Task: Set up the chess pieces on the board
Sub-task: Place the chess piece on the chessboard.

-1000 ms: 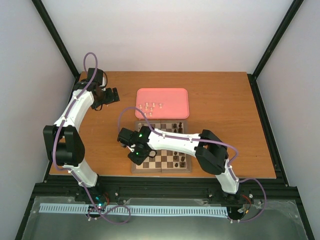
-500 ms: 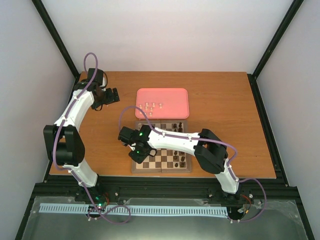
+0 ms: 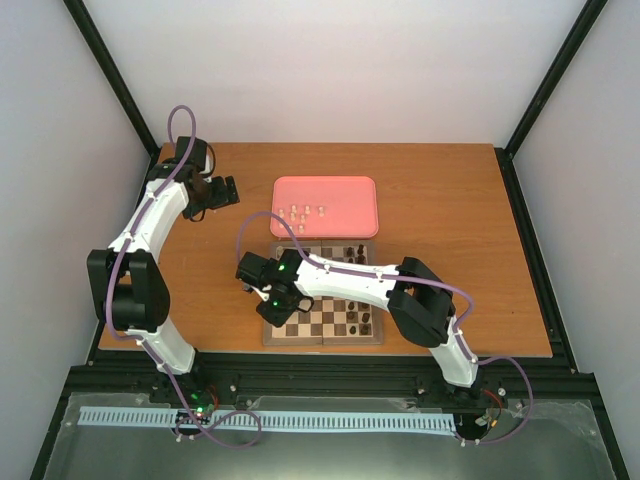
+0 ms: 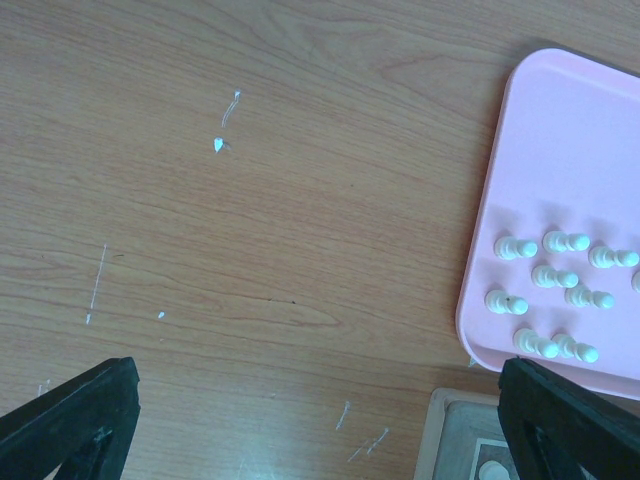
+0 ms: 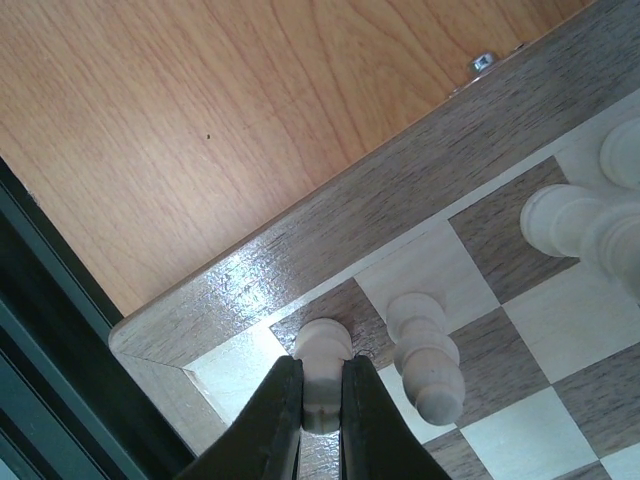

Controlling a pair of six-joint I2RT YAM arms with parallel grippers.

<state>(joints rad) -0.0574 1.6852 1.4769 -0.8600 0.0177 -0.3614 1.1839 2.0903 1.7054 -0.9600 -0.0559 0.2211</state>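
Observation:
The board (image 3: 335, 322) lies at the table's near middle, partly under my right arm. My right gripper (image 5: 322, 412) is shut on a cream chess piece (image 5: 322, 352), whose base is over a dark square at the board's corner (image 5: 330, 225). A second cream piece (image 5: 425, 355) stands one square over, and more (image 5: 580, 225) stand to the right. In the top view the right gripper (image 3: 275, 312) is over the board's near-left corner. Several cream pieces (image 4: 555, 275) lie on the pink tray (image 4: 560, 150). My left gripper (image 4: 320, 440) is open and empty over bare table, left of the tray.
Dark brown pieces (image 3: 358, 320) stand on the board's right part and at its far edge (image 3: 353, 251). The pink tray (image 3: 345, 190) lies just beyond the board. A black frame rail (image 5: 40, 330) runs close by the board's corner. The left gripper (image 3: 225, 190) hovers left of the tray.
My right gripper has shifted only very slightly over the board's near-left corner. The left arm has not moved.

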